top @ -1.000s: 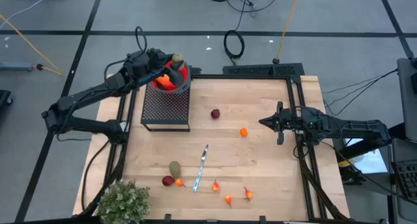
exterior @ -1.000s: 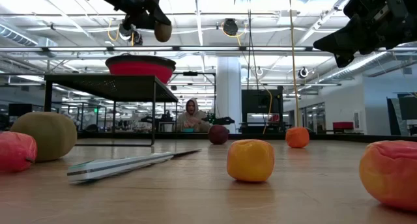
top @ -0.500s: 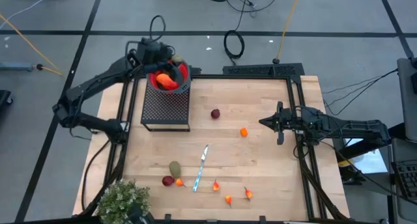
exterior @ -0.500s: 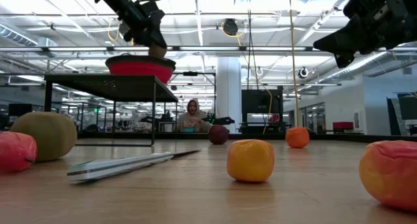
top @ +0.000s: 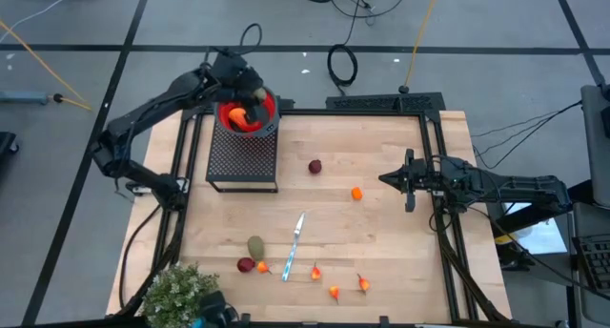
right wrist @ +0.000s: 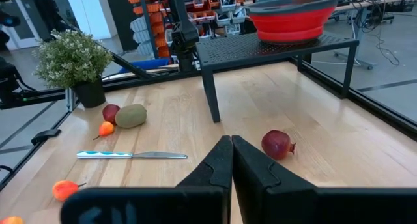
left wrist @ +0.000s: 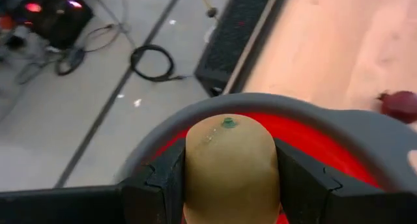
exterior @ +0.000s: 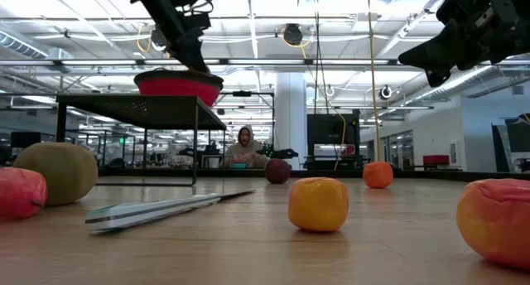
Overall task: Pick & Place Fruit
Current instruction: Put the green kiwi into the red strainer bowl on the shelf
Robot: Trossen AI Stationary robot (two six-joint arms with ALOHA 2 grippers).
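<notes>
My left gripper [top: 251, 97] reaches down into a red bowl [top: 270, 107] with a grey rim [left wrist: 339, 123]. The bowl stands on a black mesh stand [top: 243, 156] at the table's far left. The gripper is shut on an olive-brown oval fruit [left wrist: 229, 165]. An orange-red fruit [top: 240, 119] lies in the bowl. On the wood lie a dark-red ball [top: 315, 166], an orange ball [top: 356, 193], an olive oval [top: 255, 246] beside another dark-red ball [top: 246, 265], and small orange bits [top: 334, 292]. My right gripper [top: 400, 180] waits shut at the right edge. My left gripper pinches the olive-brown oval fruit between its two fingers [left wrist: 163, 185], one on each long side. The fruit's end with the small green stem mark [left wrist: 228, 123] points away from the wrist. The fingers come from above, slanting down into the bowl. Whether the fruit rests on the bowl's floor cannot be told.
A knife [top: 295, 244] with a blue handle lies in the middle of the near half of the table. A bushy potted plant [top: 179, 295] stands at the near left corner. A black frame [top: 431, 156] runs along the table's edges. A person [exterior: 243, 144] sits far behind.
My left gripper has carried the olive-brown fruit from above the bowl down into it. In the low view the fruit has sunk behind the bowl's rim. The left arm's elbow has swung toward the far edge. The right arm has kept still.
</notes>
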